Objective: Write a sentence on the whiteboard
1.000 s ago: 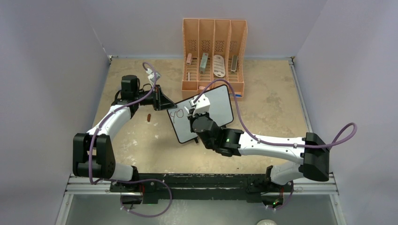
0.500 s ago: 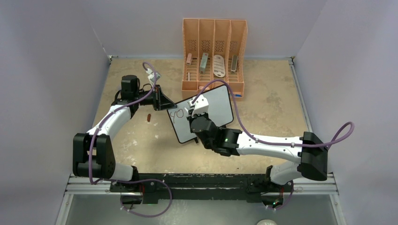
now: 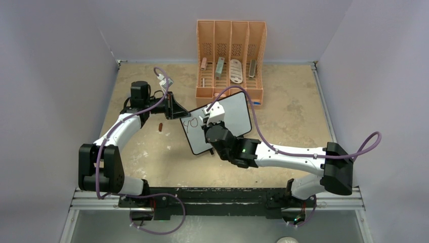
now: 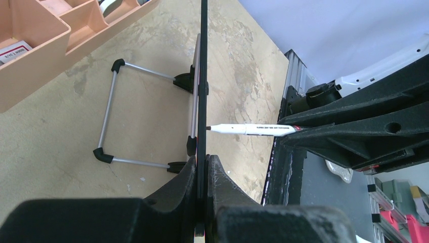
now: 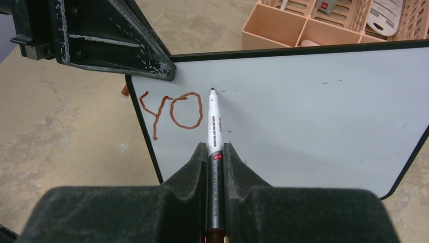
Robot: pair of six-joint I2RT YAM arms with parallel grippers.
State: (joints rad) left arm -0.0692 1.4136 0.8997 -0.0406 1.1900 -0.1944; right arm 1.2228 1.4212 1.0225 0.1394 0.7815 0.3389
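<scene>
Small black-framed white whiteboard (image 5: 303, 116) stands on edge, its corner by the lettering clamped in the left gripper (image 4: 202, 164). Right gripper (image 5: 216, 152) grasps a white-barrelled marker (image 5: 214, 126), long axis square to the whiteboard, tip touching just right of red-brown letters (image 5: 172, 112) "yo". Behind the whiteboard stands an orange plastic organizer (image 3: 230, 93): four compartments, at least one small item each.

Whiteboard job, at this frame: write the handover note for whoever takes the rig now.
Left pincer: shut on the whiteboard edge, steadying it upright.
Right pincer: shut on the marker, tip at the board just right of the "o".
Done: the sentence is begun, "yo" in red-brown, at the corner near the left pincer.
Left: all the remaining letters; the rest of the board is blank.
</scene>
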